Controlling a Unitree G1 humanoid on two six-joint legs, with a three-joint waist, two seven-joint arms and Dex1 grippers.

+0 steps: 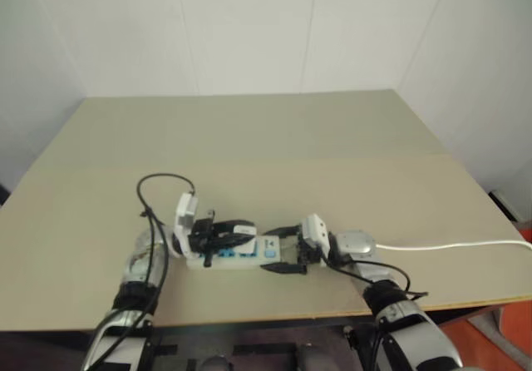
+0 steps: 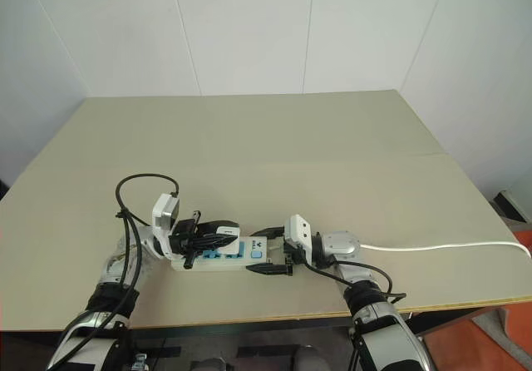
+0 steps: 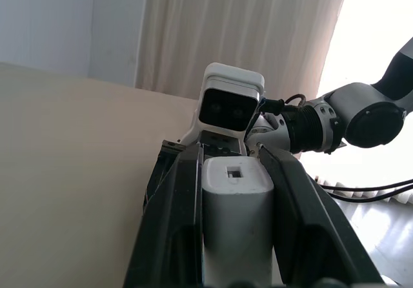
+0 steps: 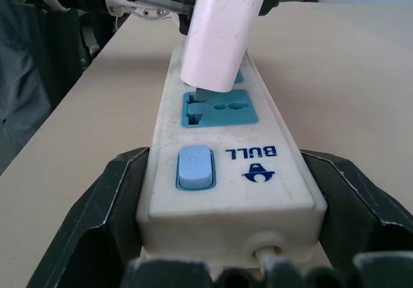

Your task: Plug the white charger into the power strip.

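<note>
Beige table point(image 2: 274, 138), bare apart from the work at your near edge. A white cord point(image 2: 440, 247) runs off to the right from the strip's end.

Power strip point(image 2: 241, 259) lies flat across the near part of the table, lengthwise left to right. Your right gripper point(image 2: 270, 250) is clamped across its switch end, one black finger on each long side, as the right wrist view shows plainly point(image 4: 84, 230). That grip looks meant to pin the strip so it cannot slide or tip while the plug is pressed in. The blue switch point(image 4: 194, 167) sits just ahead of the fingers, next to the "BULL" mark.

Your left gripper point(image 2: 218, 236) comes in from the opposite end, closed on the white charger point(image 4: 222, 33), one finger along each side of it point(image 3: 177, 223). Holding it by the flanks leaves the plug face free.

Charger is over the blue socket point(image 4: 219, 107) nearest the switch, tilted, not square to the strip. A prong point(image 4: 201, 94) appears to be entering a slot; the body is still raised off the socket face, so it is not seated.

Judgement: insertion under way. You likely need to straighten the charger, then press down. Risk is a jammed prong if pushed while tilted.
</note>
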